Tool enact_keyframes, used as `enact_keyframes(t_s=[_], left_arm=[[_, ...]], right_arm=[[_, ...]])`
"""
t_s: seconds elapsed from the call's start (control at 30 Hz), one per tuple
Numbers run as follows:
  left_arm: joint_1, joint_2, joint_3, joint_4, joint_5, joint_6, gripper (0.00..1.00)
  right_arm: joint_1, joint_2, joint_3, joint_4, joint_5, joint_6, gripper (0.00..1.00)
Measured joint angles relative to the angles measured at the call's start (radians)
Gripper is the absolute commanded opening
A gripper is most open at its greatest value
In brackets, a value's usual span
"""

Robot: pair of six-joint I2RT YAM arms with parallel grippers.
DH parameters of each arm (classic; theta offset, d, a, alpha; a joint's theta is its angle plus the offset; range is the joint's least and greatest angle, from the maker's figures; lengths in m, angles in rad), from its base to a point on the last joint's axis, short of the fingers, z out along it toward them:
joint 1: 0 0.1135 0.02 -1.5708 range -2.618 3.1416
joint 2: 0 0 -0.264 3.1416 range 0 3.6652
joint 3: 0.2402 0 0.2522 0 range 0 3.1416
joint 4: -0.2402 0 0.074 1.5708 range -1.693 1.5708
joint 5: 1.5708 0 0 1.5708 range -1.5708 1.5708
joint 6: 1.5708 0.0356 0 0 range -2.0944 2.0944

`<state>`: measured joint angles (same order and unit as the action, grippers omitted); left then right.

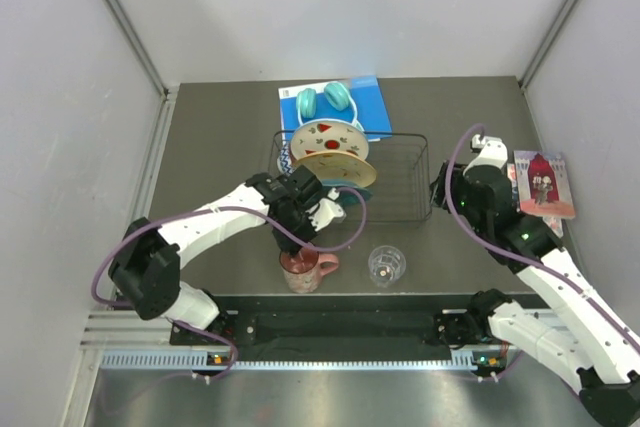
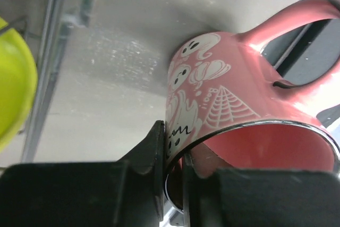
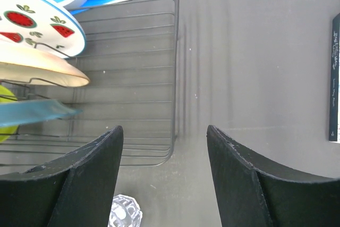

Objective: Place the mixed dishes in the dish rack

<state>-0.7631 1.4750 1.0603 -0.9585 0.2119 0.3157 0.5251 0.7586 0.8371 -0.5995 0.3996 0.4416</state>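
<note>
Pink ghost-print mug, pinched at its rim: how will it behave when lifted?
The glossy pink mug looks like rigid ceramic, probably slippery. The left tool pinches one wall only, so the mug may swing or tilt once it is off the table. It would likely chip if dropped.

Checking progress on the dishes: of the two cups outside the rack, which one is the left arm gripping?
The pink mug with ghost prints and a handle; the left gripper pinches its rim. The clear glass beside it stands free.
</note>
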Motion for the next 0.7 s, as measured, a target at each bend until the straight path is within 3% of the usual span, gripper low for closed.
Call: enact_keyframes(t_s=[0.3, 0.7], left_arm=[[-0.012, -0.068, 0.017, -0.079, -0.039, -0.003, 0.00], [-0.012, -0.201, 0.437, -0.317, -0.044, 0.052, 0.00]], right_arm=[[0.000, -0.013, 0.001, -0.001, 0.000, 0.000, 0.62], [0.000, -0.010, 0.083, -0.027, -0.050, 0.016, 0.66]])
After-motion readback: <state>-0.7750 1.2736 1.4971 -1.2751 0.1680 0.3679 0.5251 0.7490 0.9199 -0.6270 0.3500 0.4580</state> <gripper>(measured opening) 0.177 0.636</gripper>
